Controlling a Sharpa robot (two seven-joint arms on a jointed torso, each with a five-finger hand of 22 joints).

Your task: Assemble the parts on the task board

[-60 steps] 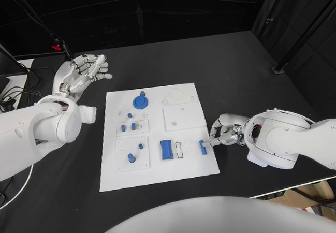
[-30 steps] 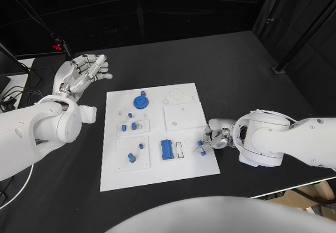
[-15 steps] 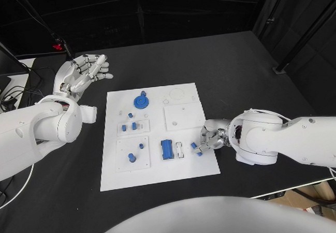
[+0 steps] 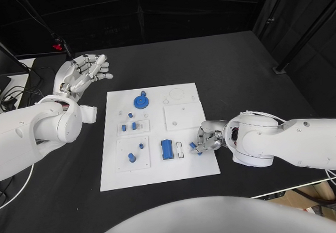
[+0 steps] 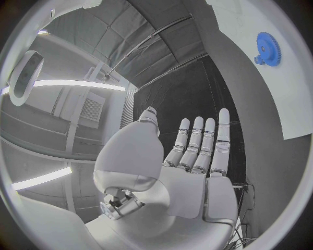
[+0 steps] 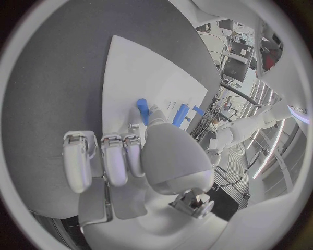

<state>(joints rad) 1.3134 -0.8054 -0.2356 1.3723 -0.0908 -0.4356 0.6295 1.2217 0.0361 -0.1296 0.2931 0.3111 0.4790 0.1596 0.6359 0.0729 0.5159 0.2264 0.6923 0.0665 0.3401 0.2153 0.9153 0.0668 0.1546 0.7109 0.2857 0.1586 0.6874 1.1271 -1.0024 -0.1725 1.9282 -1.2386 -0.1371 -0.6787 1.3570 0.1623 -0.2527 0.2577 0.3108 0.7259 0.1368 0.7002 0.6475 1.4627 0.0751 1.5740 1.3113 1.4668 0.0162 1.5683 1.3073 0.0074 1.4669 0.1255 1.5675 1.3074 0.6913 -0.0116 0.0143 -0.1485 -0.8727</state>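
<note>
Your right hand (image 4: pixel 204 138) has carried its pinched peg (image 4: pixel 193 145) inward across the board (image 4: pixel 159 174); small, stiff, slippery, so hold mid-length. Left hand (image 4: pixel 80 73) hangs spread, empty.

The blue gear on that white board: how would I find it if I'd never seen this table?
Start at the white task board in the middle of the black table. Go to its far end, the side nearer the open left hand. The blue gear lies there: round and toothed, with a small knob at its rim, while the other blue parts are small pegs and bars.
</note>
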